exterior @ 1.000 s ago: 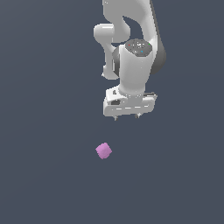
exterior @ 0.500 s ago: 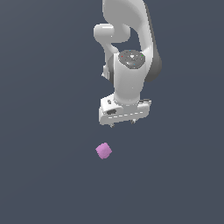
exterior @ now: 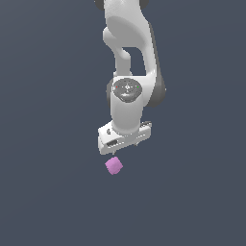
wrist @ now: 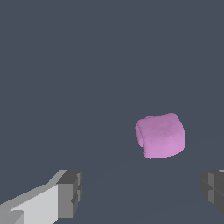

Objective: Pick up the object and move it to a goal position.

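The object is a small pink-purple cube [exterior: 114, 166] lying on the dark grey floor. My white gripper [exterior: 126, 148] hangs just above it, slightly toward the exterior view's right, and does not touch it. In the wrist view the cube [wrist: 161, 134] lies ahead of the gap between my two fingertips, nearer one of them. The gripper [wrist: 142, 192] is open and empty, with one dark finger pad [wrist: 70, 192] on one side and the other finger pad [wrist: 213, 188] at the frame's edge.
The plain dark grey floor [exterior: 48, 192] fills both views. The white arm [exterior: 129, 57] rises above the gripper. No goal marker shows.
My gripper has come down and moved toward the exterior view's left, closing in on the cube. The cube has not moved.
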Robot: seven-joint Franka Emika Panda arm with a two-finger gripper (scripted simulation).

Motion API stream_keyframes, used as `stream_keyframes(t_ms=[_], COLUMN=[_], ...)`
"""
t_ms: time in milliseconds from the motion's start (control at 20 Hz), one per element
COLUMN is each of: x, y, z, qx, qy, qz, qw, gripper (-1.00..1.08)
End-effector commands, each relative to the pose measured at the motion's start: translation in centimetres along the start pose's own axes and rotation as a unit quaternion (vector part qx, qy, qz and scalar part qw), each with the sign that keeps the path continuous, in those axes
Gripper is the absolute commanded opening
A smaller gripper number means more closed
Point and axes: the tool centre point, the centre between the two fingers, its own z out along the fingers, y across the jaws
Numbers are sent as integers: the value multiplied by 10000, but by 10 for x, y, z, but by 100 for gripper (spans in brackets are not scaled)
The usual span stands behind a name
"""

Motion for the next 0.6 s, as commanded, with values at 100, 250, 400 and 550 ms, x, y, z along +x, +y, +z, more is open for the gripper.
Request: stream_keyframes(t_ms=[100, 250, 400, 550], x=[4, 6, 6, 7], y=[23, 35, 45, 52], z=[21, 32, 41, 48], qx=[25, 41, 55, 66], qy=[-28, -41, -51, -57], qz=[-405, -616, -781, -903], qw=[9992, 9981, 9969, 9959], gripper=[100, 100, 100, 100])
